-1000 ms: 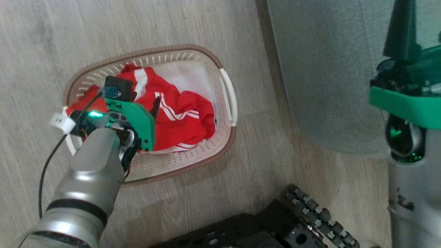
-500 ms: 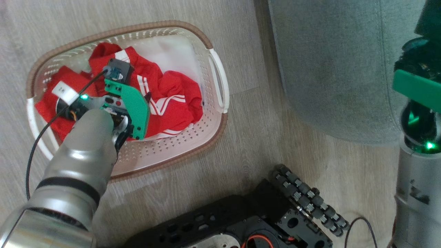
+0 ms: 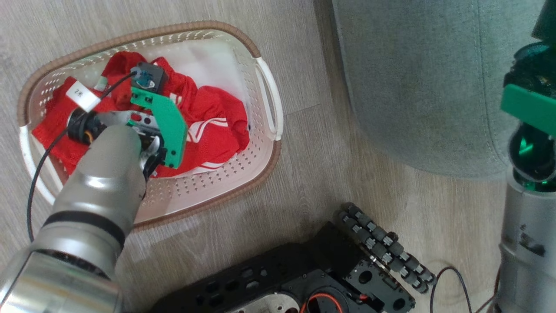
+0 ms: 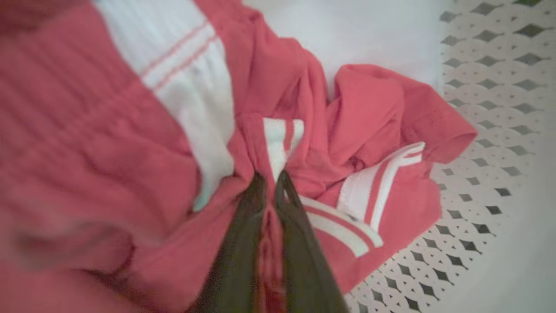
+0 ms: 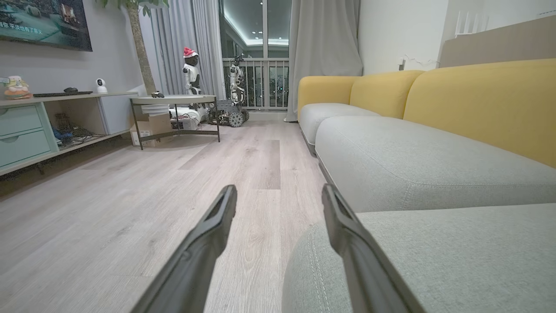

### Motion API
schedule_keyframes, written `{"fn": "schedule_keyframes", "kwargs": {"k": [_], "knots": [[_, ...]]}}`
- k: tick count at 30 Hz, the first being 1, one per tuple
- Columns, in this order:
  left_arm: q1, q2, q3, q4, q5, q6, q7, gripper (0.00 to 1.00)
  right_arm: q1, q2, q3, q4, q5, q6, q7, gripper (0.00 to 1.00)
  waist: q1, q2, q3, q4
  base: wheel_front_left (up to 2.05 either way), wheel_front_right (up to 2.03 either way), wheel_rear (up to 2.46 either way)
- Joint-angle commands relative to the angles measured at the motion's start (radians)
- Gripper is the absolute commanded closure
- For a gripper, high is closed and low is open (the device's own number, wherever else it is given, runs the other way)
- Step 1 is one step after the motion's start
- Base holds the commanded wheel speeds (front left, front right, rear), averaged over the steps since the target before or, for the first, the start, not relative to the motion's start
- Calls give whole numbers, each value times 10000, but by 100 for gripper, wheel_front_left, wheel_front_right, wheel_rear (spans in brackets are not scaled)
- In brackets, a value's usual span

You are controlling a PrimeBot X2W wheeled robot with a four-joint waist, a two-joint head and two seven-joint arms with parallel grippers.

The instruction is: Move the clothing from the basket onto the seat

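The red clothing (image 3: 213, 117) with white stripes lies bunched in the white perforated basket (image 3: 269, 161) on the floor. In the left wrist view my left gripper (image 4: 271, 178) is shut on a fold of the clothing (image 4: 369, 113), with red fabric pinched between its dark fingers (image 4: 243, 234). In the head view its fingers are hidden under the green wrist plate (image 3: 167, 124). The grey-green seat (image 3: 417, 87) lies to the right of the basket. My right gripper (image 5: 278, 189) stands open and holds nothing, over the seat's near edge (image 5: 434, 252).
A flat white liner (image 3: 208, 65) covers the basket's floor behind the clothing. My black wheeled base (image 3: 378, 248) is at the bottom, near the basket. The right arm (image 3: 527, 174) stands at the right edge. A yellow-backed sofa (image 5: 478, 100) and a round table (image 5: 173, 102) are farther off.
The head camera has shifted, so the basket sits further left and higher in the picture. The left gripper's finger, seen over the fabric earlier, is now hidden under the green plate.
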Motion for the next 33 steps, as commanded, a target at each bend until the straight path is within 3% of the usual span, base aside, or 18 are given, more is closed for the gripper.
{"fn": "schedule_keyframes", "kwargs": {"k": [1,10,20,33], "knots": [[290,-59,-18,-89,-106,-61,11,100,251,106,84,-292,-37,-2,-60,0,0,0,-63,30,0,0,0],[758,-271,-483,-563,-865,-61,-364,100,334,106,161,-35,-291,-2,-61,0,0,0,-1000,343,0,0,0],[1789,-490,-1447,-1958,-2224,-61,-1415,100,1028,106,137,554,-570,-2,-61,0,0,0,-3038,1037,0,0,0],[2754,-291,-2587,-3575,-3385,-61,-3123,100,2139,69,166,1352,-900,-2,-61,0,0,0,-5704,1501,0,0,0]]}}
